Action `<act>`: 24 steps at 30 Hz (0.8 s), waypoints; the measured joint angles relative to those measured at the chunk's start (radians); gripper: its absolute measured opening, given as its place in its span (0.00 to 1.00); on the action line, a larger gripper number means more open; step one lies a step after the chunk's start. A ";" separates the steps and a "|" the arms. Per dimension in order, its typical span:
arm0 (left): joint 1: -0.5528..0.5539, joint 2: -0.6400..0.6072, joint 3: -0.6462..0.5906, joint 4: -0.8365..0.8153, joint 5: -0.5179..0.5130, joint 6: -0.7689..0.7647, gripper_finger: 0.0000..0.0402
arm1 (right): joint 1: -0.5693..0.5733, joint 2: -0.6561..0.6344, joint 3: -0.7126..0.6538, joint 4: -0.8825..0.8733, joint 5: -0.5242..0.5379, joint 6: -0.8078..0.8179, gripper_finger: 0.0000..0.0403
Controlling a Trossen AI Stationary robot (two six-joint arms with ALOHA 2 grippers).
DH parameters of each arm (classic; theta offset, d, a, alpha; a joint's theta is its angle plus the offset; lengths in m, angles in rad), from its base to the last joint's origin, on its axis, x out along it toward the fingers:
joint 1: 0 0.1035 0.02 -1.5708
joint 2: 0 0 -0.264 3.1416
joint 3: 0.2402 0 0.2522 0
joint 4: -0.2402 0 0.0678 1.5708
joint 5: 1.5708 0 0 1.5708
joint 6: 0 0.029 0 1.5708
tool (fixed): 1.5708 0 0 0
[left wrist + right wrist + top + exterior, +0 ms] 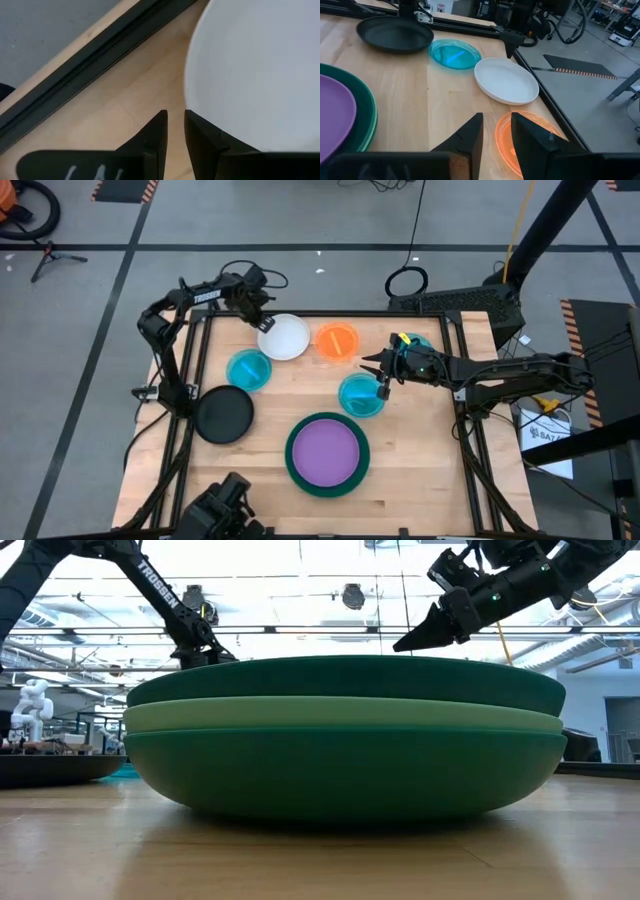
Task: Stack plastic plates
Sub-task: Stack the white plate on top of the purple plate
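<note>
Green plates form the one stack so far: dark green plates [297, 476] with a light green plate [340, 716] sandwiched between them in the low view, and the purple plate [327, 452] resting on top, at the near middle of the table [420, 480].

Everything smaller is loose and single. The black plate [223, 415] sits at the left edge, the white plate [284, 337] near the far left rail, and the orange plate [337, 340] just beside it. Of the cyan plates, one [248, 369] lies left of centre, one [359, 395] right of centre, and a third [416, 343] seems to peek out behind the right arm — mostly hidden.

By my reading, the large plates are done, while the medium and small ones are yet to be stacked.

The left gripper [175, 125] hangs at the white plate's rim, fingers nearly together with a thin gap, holding nothing. The right gripper [496, 131] hovers above the table between the orange plate and the right-hand cyan plate — fingers slightly parted, empty.
</note>
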 joint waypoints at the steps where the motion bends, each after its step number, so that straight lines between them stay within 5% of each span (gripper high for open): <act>1: 0.000 0.000 0.001 0.000 0.000 0.003 0.17 | 0.000 0.000 0.000 0.000 0.000 0.000 0.23; 6: -0.006 0.000 0.001 0.032 0.000 0.012 0.23 | 0.000 0.000 0.000 0.000 0.000 0.002 0.23; 16: -0.017 0.000 0.001 0.072 -0.006 -0.014 0.50 | 0.000 0.000 0.000 0.000 0.000 0.003 0.23; 24: -0.045 0.018 0.001 0.127 -0.004 -0.019 0.53 | 0.000 0.000 0.000 0.000 0.000 0.004 0.23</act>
